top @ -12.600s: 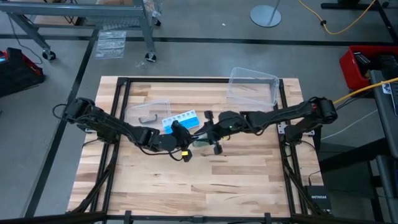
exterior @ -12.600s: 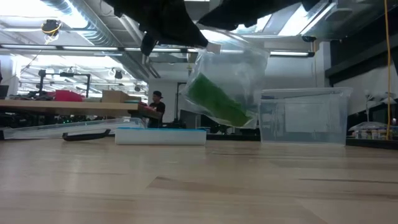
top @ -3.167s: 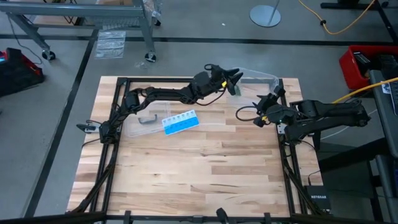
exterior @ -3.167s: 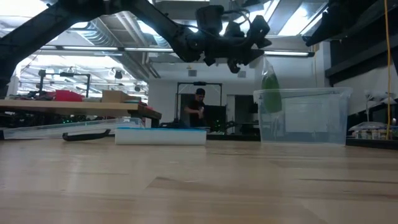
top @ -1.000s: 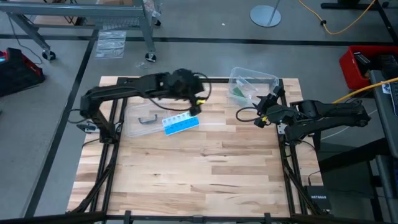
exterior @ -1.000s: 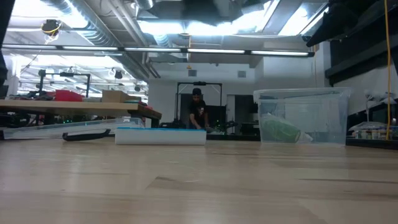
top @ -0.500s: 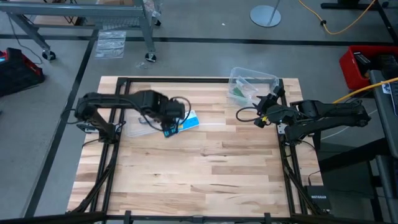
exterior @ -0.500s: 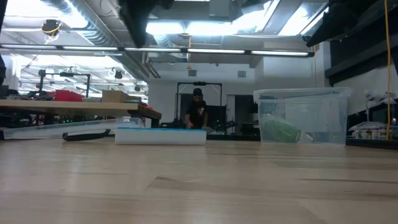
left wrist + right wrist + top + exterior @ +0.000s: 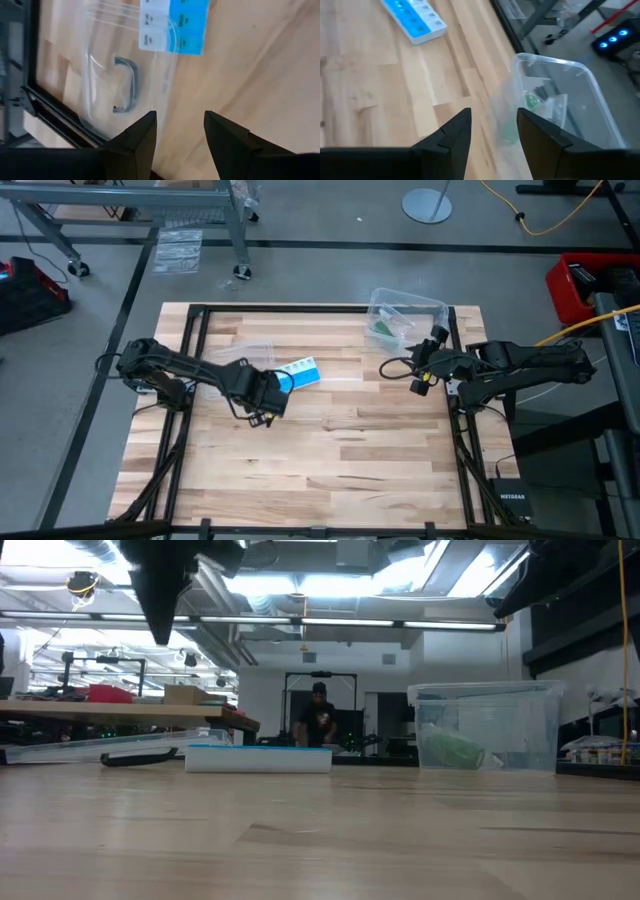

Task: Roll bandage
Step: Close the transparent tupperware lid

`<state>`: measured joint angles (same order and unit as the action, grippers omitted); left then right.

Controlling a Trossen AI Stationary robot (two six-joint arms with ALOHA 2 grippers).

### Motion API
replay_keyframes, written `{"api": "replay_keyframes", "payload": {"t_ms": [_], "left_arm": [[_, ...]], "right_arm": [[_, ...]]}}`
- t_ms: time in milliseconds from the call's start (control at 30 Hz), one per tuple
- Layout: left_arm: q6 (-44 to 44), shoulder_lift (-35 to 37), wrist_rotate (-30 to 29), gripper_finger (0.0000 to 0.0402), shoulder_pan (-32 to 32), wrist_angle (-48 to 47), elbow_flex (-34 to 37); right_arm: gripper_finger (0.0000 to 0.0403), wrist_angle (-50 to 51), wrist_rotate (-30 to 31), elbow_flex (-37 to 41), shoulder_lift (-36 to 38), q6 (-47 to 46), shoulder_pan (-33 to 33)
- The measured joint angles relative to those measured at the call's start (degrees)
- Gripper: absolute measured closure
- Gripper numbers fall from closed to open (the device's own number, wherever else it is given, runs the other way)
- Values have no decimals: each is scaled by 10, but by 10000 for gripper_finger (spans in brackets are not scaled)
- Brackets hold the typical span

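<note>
A: Risk first. The green fabric bandage lies inside the clear plastic box, and it seems to be wrapped in a small clear plastic bag. To my eye, a grab through the bag could slip or lift only the film. The box looks light; a gripper pushing down on its wall may tip or slide it.

B: Grippers?

A: Left gripper hangs well away from the box, over the wooden table, just beside the blue and white plastic pill organizer and a flat clear plastic lid with a dark handle. Fingers spread, nothing between them. Right gripper is near the box, on its table side, fingers apart, empty too.

B: So neither one is in the box.

A: None. The left one, reaching across to the box, could knock the pill organizer.

B: The bandage itself?

A: A soft, pale-green bundle at the box floor, against the wall that faces the pill organizer. Bunched or rolled, I cannot tell which; the plastic blurs it.
</note>
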<state>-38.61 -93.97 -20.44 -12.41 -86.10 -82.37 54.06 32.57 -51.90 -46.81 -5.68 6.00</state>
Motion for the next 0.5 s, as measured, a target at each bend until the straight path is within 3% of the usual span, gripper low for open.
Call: {"api": "replay_keyframes", "payload": {"t_ms": [200,500], "left_arm": [[-55,0,-64,245,-42,60,75],[-141,0,-109,245,-99,205,194]], "right_arm": [[240,0,-22,0,-2,0,0],[240,0,-22,0,-8,1,0]]}}
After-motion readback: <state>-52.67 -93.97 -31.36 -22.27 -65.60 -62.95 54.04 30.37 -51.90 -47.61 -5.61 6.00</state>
